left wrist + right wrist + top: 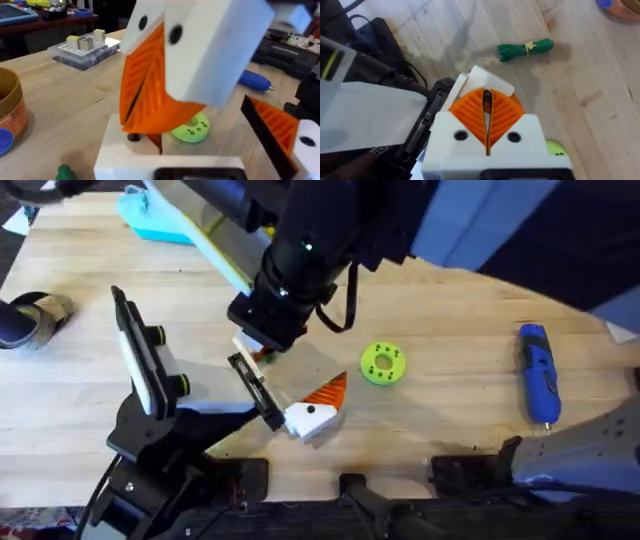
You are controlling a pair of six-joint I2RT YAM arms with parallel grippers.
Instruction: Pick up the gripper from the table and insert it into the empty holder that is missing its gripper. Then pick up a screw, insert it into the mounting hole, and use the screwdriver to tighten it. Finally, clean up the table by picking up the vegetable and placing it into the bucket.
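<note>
We see a light wooden tabletop with visible grain. Behind it stand a dark side table with clutter and a black case on the far side.

No legible text, brand, number or sign found. The bucket carries a blue label and reddish marks on its side — too blurred to read. The black case also bears small pale lettering, too small to read.
</note>
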